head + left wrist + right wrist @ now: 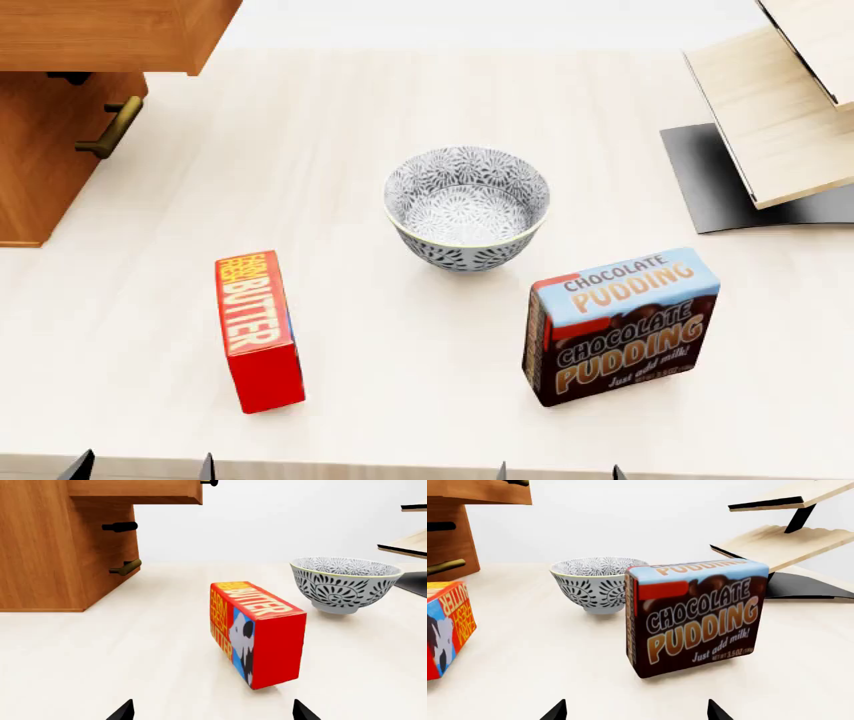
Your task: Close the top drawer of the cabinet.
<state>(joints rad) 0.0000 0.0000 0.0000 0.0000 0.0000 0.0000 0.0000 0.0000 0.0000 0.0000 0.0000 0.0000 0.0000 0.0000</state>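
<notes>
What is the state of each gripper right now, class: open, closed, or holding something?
Left gripper: open, fingertips spread wide, holding nothing; red butter box lies ahead.
Right gripper: open, holding nothing; brown chocolate pudding box stands ahead.

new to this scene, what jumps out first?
The red butter box standing on the pale table at front left and the brown chocolate pudding box at front right, with the patterned grey-white ceramic bowl between and behind them. At far left, the orange-brown wooden cabinet has its top drawer pulled out, overhanging the table. Both grippers sit low at the near edge, open and empty.
</notes>
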